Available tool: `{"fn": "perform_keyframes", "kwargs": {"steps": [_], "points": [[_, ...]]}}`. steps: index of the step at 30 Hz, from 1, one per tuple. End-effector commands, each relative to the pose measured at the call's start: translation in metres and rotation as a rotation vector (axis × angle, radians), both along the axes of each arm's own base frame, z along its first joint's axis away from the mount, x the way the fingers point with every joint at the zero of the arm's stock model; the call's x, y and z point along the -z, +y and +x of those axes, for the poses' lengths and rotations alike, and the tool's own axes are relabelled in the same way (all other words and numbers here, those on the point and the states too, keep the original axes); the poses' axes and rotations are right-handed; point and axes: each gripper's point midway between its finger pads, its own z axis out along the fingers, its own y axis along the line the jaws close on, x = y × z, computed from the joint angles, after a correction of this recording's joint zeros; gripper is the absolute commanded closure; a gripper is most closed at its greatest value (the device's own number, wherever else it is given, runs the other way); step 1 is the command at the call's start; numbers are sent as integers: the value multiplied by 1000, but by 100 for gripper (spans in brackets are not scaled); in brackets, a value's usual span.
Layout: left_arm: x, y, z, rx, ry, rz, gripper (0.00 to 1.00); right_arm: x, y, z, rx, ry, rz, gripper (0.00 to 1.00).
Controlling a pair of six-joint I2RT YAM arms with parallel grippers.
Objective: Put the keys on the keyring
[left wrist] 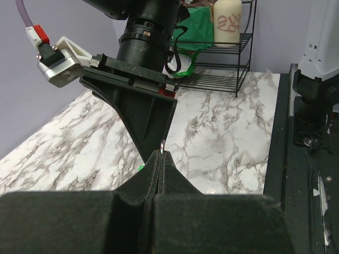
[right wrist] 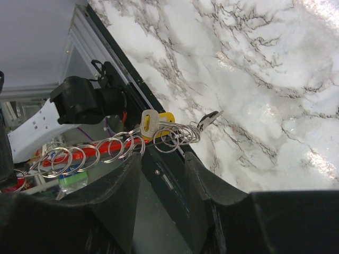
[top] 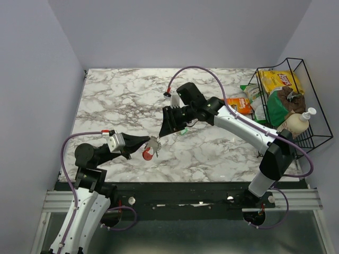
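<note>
My left gripper [top: 150, 141] is shut on the keyring [left wrist: 162, 143], a thin metal loop poking out past its closed tips [left wrist: 160, 153]. A red-headed key [top: 147, 154] hangs below that grip. My right gripper [top: 165, 129] points down at it from the upper right, fingers apart. In the right wrist view a string of silver loops [right wrist: 175, 136] with a yellow-headed key [right wrist: 154, 121] lies across the fingertips of the right gripper [right wrist: 161, 156]; nothing sits in the gap between them. A green-headed key [top: 183, 132] lies on the marble under the right arm.
A black wire basket [top: 317, 123] at the right edge holds a yellow chip bag [top: 278, 81], green packaging and a pump bottle [top: 298, 123]. An orange packet [top: 238, 105] lies beside it. The table's dark front rail [top: 185, 186] runs along the near edge, by the arm bases.
</note>
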Motion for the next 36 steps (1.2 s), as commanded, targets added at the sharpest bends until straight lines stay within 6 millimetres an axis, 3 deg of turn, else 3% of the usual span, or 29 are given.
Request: {"fn": "perform_keyframes", "kwargs": {"steps": [1,13,30,36], "points": [[-11,1,0,-15,-53,-8,100,-21,4,-8,-16,4,48,53],[-8,2,0,-22,-56,0,100,-53,2,-8,15,-59,126,46],[-9,4,0,-39,-59,-9,100,-23,-6,-20,13,-1,92,47],[-8,4,0,-42,-63,-7,100,-41,1,-29,-28,19,184,43]]}}
